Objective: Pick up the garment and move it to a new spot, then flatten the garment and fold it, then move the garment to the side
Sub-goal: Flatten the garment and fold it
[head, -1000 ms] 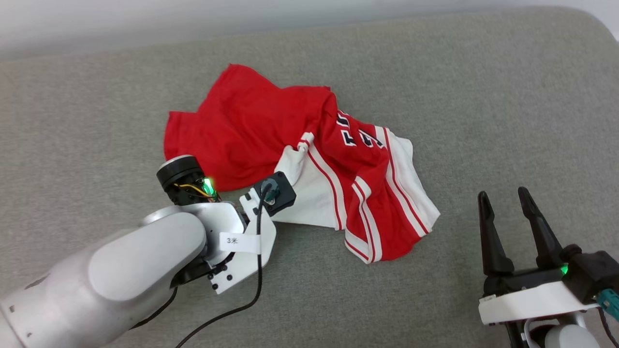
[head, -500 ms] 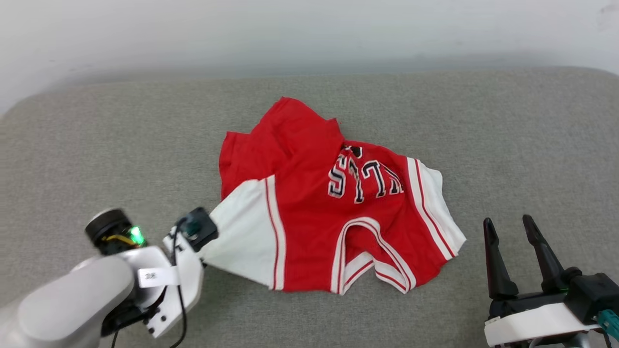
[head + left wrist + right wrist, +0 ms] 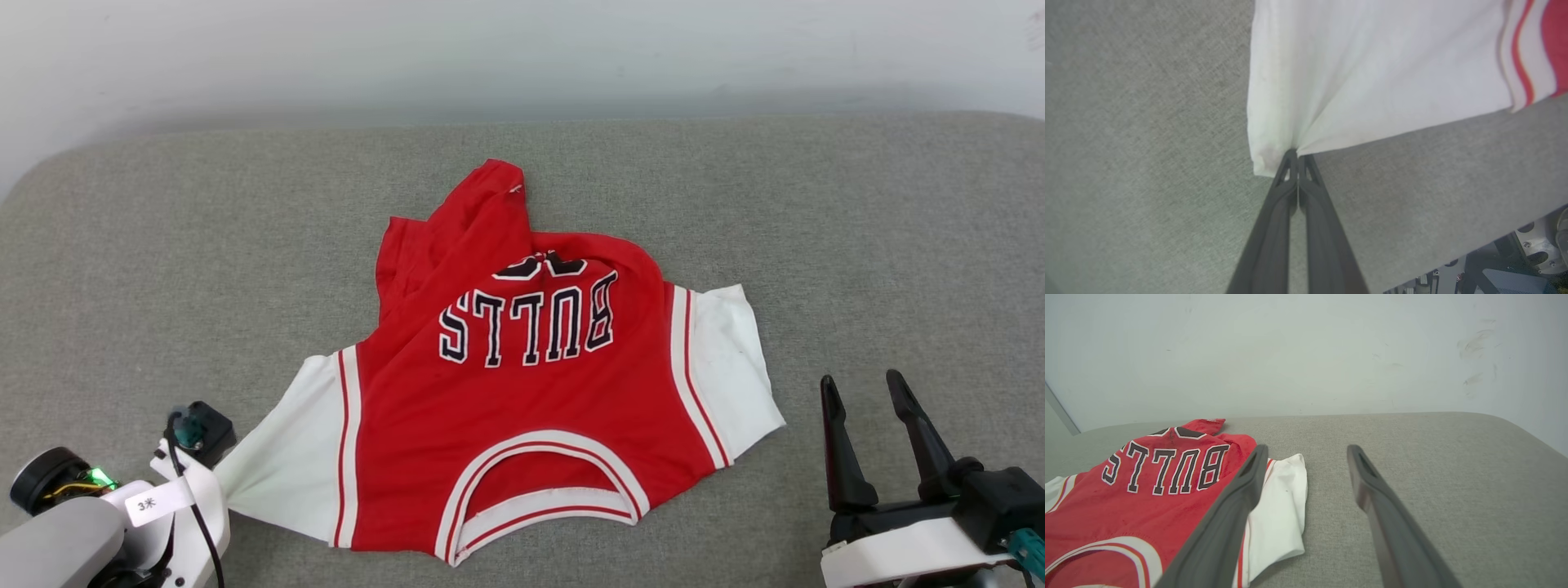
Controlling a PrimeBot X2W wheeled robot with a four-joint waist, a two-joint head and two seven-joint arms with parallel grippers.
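The garment (image 3: 506, 392) is a red jersey with white sleeves and upside-down "BULLS" lettering, spread on the grey cushion with its collar toward me. Its upper part is still bunched and folded. My left gripper (image 3: 219, 483) sits at the lower left, shut on the tip of the garment's white sleeve and drawing it to a taut point. In the left wrist view the closed left gripper (image 3: 1296, 154) pinches the white sleeve of the garment (image 3: 1372, 61). My right gripper (image 3: 861, 382) hovers open at the lower right, beside the other sleeve and not touching it. The right wrist view shows the right gripper (image 3: 1307, 449) empty, with the garment (image 3: 1147, 498) to its left.
The grey fabric cushion (image 3: 163, 245) stretches wide around the jersey, with rounded far corners. A pale wall (image 3: 522, 49) rises behind it. Past the cushion's near edge, parts of the robot's base (image 3: 1515, 261) show in the left wrist view.
My left gripper has dragged the white sleeve toward the lower left, and the crumpled jersey has spread out so the lettering shows. The head view has shifted. The right gripper stays open.
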